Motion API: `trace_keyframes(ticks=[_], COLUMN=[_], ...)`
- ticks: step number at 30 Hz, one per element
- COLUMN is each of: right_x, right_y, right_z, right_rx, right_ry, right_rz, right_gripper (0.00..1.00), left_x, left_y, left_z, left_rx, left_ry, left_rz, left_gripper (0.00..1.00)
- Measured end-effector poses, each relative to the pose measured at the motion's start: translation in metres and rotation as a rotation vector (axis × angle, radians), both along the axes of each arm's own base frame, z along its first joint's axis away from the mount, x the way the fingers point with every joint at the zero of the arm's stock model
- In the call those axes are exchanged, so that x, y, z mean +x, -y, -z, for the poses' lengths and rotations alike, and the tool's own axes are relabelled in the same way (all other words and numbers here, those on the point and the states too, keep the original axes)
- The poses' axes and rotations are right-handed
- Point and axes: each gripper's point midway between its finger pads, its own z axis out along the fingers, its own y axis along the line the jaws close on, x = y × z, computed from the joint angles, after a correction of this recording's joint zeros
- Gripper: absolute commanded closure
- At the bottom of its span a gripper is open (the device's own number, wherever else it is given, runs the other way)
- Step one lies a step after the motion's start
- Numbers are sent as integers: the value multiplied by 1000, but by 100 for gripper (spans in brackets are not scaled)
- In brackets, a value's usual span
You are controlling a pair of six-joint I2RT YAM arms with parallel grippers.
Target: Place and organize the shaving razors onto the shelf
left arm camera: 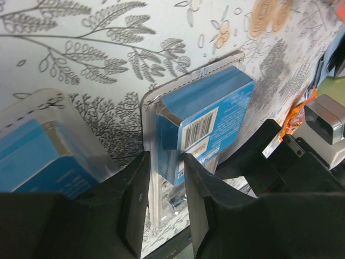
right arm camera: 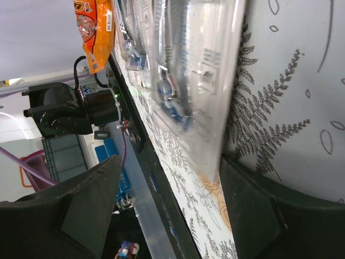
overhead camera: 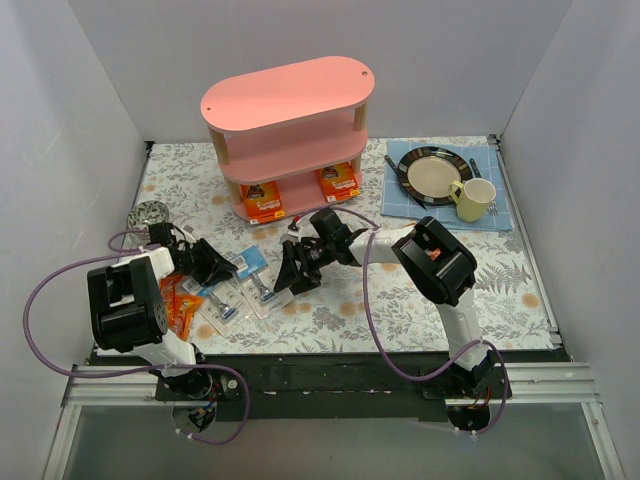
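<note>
The pink three-tier shelf [overhead camera: 287, 93] stands at the back centre, with two orange razor cards [overhead camera: 264, 201] [overhead camera: 339, 182] on its bottom tier. Two clear white-blue blister packs lie on the cloth in front. My left gripper [overhead camera: 216, 267] [left arm camera: 164, 164] is partly open at the lower end of one blister pack [overhead camera: 248, 262] [left arm camera: 207, 116], which still lies on the table. My right gripper [overhead camera: 288, 278] [right arm camera: 170, 167] is open wide, straddling the edge of another blister pack [overhead camera: 266, 293] [right arm camera: 199, 59]. Orange crinkly bags [overhead camera: 180, 300] [right arm camera: 94, 32] lie near the left arm.
A blue placemat [overhead camera: 500, 215] at the back right holds a dark-rimmed plate [overhead camera: 433, 172] and a yellow mug [overhead camera: 474, 198]. A small patterned round object [overhead camera: 150, 213] sits at the far left. White walls enclose three sides. The table's black front edge [right arm camera: 143, 178] is close to my right gripper.
</note>
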Motion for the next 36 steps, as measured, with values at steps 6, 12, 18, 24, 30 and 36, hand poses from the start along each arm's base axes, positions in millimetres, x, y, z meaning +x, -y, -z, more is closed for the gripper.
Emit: trace_keyframes(ticks=[6,12,18,24,30,36], right_x=[-3,-5,-9,-9,-8,-12], right_y=[-6,-6,-1,0,-2,7], right_z=[1,14,23,24,26,22], right_rx=[4,-19,-18,-6,11,23], right_ry=[-55,-76,-53,-26,2,50], right_rz=[-13,-18,-31,-45,-70,-87], right_gripper=[30,64,71,94,99,99], left_x=[-3,-1,0,-3,-9,-12], left_y=[1,0,1,3,5,7], left_z=[4,4,4,3,1,-10], left_rx=[-2,0,-6,-11,-11,-23], left_ry=[-1,8,18,42,54,54], left_rz=[-2,-3,0,-1,-10,-24], left_gripper=[67,66,65,63,58,56])
